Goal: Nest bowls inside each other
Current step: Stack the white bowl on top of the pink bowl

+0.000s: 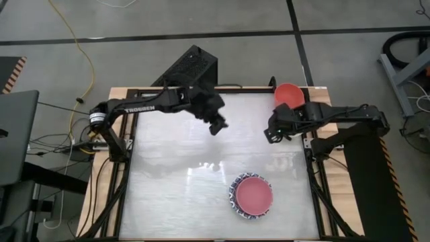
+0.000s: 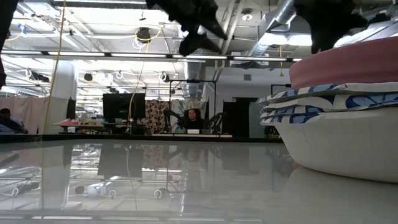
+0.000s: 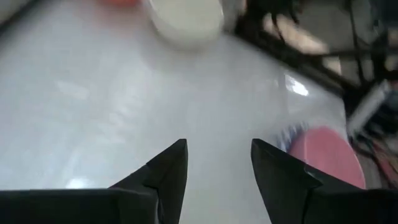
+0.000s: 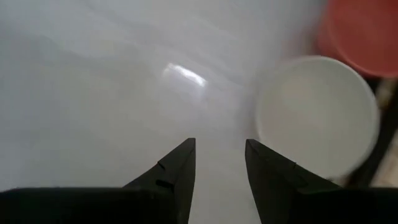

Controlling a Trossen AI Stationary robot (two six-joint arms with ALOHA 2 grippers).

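A glossy white worktop [image 1: 168, 168] fills a workshop space. Near its front right sits a stack [image 1: 252, 196] of nested bowls, pink on top, blue-rimmed ones beneath, a plain white one at the bottom. A red bowl [image 1: 289, 93] and a cream bowl [image 4: 318, 115] wait together at the far right corner. They look stiff, smooth and probably breakable; the rim seems the best place to pinch. The right end effector [image 1: 276, 132] hovers beside the corner pair, fingers apart, empty. The left end effector [image 1: 218, 125] hangs mid-worktop, also parted and empty. Nothing blocks the path.
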